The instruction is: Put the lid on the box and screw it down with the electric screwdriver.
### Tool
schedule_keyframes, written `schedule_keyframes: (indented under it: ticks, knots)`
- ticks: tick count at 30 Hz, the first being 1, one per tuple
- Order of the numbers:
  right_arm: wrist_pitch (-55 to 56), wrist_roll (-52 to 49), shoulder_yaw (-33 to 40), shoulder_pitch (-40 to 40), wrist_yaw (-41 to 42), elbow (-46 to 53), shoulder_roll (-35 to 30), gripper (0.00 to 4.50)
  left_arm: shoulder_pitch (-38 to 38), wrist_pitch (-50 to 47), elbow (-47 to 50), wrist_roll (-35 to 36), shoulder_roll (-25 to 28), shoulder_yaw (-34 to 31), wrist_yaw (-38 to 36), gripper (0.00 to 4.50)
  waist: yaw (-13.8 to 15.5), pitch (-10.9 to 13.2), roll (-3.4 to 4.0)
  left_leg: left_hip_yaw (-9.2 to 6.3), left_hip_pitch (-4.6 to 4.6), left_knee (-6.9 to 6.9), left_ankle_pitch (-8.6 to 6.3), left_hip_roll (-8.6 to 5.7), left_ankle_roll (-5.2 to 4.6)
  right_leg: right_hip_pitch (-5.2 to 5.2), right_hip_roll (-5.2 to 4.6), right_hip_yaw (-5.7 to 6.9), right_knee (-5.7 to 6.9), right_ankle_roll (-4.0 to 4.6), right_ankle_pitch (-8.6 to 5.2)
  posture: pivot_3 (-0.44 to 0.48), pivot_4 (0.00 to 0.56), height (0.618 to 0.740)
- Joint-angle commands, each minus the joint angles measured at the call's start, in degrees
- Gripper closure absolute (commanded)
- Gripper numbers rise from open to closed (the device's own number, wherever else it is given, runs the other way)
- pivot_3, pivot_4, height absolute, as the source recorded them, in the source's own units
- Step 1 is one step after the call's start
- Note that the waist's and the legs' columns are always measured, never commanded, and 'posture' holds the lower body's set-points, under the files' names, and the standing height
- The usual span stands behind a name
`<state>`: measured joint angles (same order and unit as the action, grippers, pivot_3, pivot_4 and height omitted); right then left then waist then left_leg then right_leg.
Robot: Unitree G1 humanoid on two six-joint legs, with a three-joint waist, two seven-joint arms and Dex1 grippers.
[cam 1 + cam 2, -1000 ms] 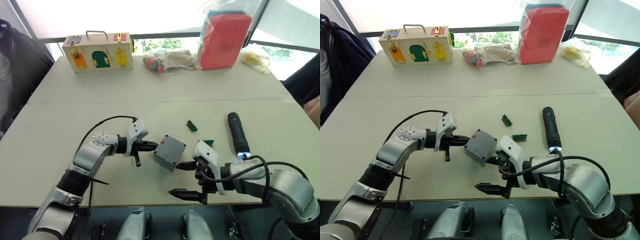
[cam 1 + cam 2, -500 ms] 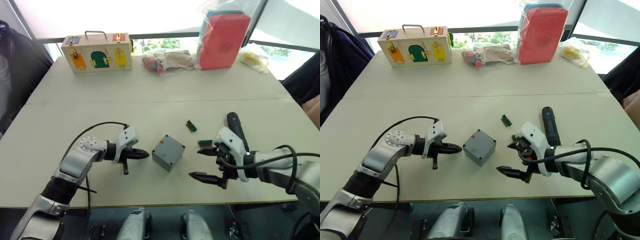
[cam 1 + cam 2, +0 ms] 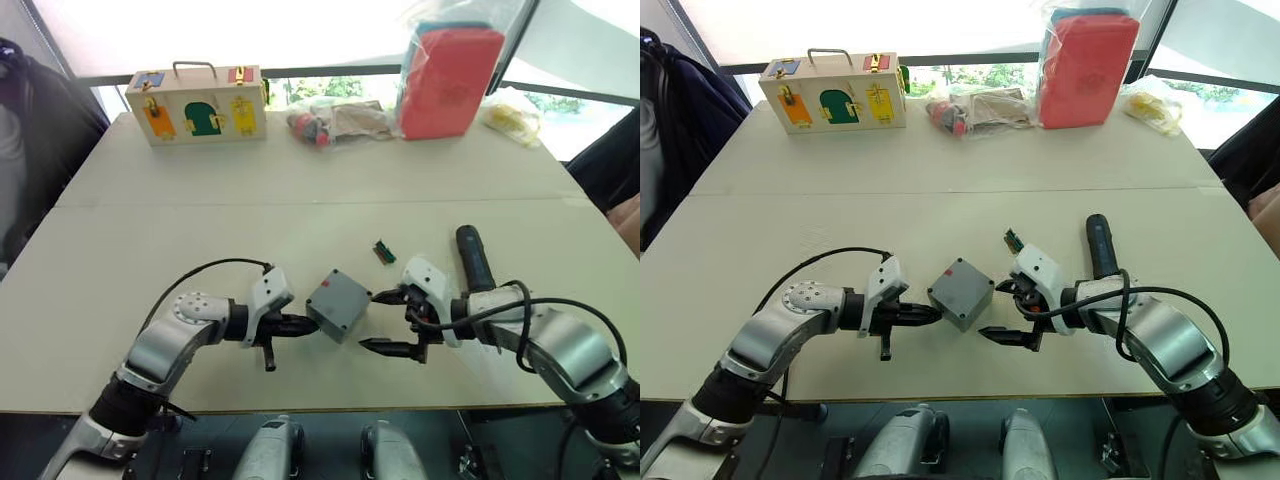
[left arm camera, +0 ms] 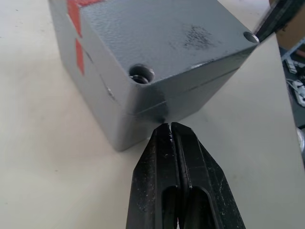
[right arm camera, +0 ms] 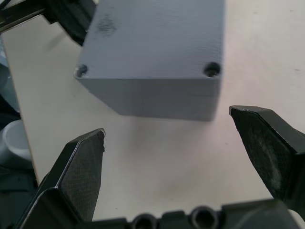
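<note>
Lid (image 4: pixel 190 38) already sits on the box (image 3: pixel 337 304) at mid-table — screwing remains. Left gripper (image 3: pixel 310 323) is closed, tips at the box's corner; right gripper (image 3: pixel 385 322) gapes empty beside it. Electric screwdriver (image 3: pixel 474 258) lies untouched nearby.

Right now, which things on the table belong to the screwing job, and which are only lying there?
For the job:
- box, lid already on top
- electric screwdriver

Lying about:
- wooden latch box
- red case in plastic bag
- two clear bags
- small green piece
</note>
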<state>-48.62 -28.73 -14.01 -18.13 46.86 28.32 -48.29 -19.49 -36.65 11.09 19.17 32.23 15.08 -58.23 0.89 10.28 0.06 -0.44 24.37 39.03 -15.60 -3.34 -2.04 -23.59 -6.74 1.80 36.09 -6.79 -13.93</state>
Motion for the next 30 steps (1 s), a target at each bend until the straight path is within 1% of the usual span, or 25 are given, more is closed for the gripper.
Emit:
schedule_keyframes:
  ticks: [1, 7, 13, 17, 24, 26, 30]
  knots:
    - [-1.56, -1.82, 1.58, 1.80, -0.41, 4.98, 0.61, 0.02, -2.10, 2.78, -1.22, -0.68, -0.90, -0.60, 0.73, 4.50, 0.00, 0.00, 0.00, 0.00, 0.00, 0.01, 0.00, 0.00, 0.00, 0.00, -0.01, 0.00, 0.00, 0.00, 0.00, 0.000, 0.150, 0.740]
    - [-4.41, -3.22, 2.91, 3.17, -2.18, 7.87, 1.94, 0.02, -2.87, 4.67, -3.04, -1.22, -1.51, -0.66, 0.83, 4.50, -0.12, 0.00, 0.00, -0.01, 0.00, 0.01, 0.00, 0.00, 0.01, -0.02, -0.01, -0.02, 0.00, 0.00, 0.00, 0.000, 0.150, 0.740]
    - [-5.02, -2.68, 3.29, 3.21, -2.65, 7.88, 2.22, 0.02, -3.14, 5.30, -3.82, -1.43, -1.66, -0.60, 0.52, 4.50, -0.06, 0.00, 0.00, -0.01, 0.00, 0.01, -0.01, 0.00, 0.01, -0.01, -0.02, -0.02, 0.00, 0.00, 0.00, 0.000, 0.150, 0.740]
    - [-5.42, -3.57, 4.97, 3.01, -2.75, 7.48, 2.53, 0.02, -3.59, 6.08, -4.77, -1.72, -1.96, -0.84, 0.79, 4.50, -0.06, 0.00, 0.00, -0.01, 0.00, 0.01, -0.01, 0.00, 0.01, -0.01, -0.02, -0.02, 0.00, 0.00, 0.00, 0.000, 0.150, 0.740]
    - [-5.91, -3.99, 8.09, 4.76, -3.39, 8.18, 1.11, 0.02, -5.33, 7.88, -6.67, -2.18, -2.61, -0.56, -0.14, 4.50, -0.02, 0.00, 0.00, -0.01, 0.00, 0.01, -0.01, -0.01, 0.00, 0.00, -0.03, -0.01, 0.00, 0.00, 0.00, 0.000, 0.150, 0.740]
    - [-5.94, -4.03, 9.55, 6.24, -3.31, 8.78, -0.02, 0.02, -5.17, 8.13, -6.56, -2.18, -2.08, -0.51, -0.85, 4.50, -0.03, 0.00, 0.00, -0.01, 0.00, 0.01, -0.01, -0.01, 0.00, 0.00, -0.03, -0.02, 0.00, 0.00, 0.00, 0.000, 0.150, 0.740]
    - [-7.72, -6.87, 15.36, 8.15, -2.83, 10.78, -2.54, 0.02, -3.59, 6.97, -4.92, -1.29, 1.57, -1.78, -3.40, 4.50, -0.12, 0.00, 0.00, -0.01, 0.00, 0.00, -0.01, -0.01, 0.00, 0.00, -0.03, -0.02, -0.01, 0.00, 0.00, 0.000, 0.150, 0.740]
